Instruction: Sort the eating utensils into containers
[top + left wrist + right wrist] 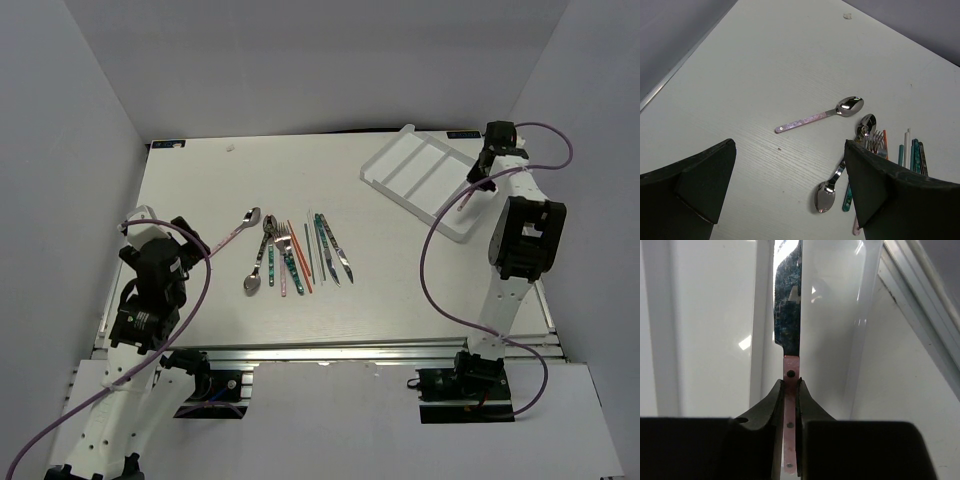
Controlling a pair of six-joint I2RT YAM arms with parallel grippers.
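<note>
So the right claw [791, 390] is clenched on the pink handle of a knife [789, 315], blade poking into the tray's [410, 160] outermost slot, the one against the side wall. Can't tell if the blade touches the floor. From overhead you only catch a bit of pink handle at the tray's near corner; the wrist cam shows the actual grip. The left claw [790, 155] hangs wide open, gripping nothing, near a pink spoon [817, 117]. The other utensils [295, 255] lie bunched mid-table [200, 180], well away from the tray.
</note>
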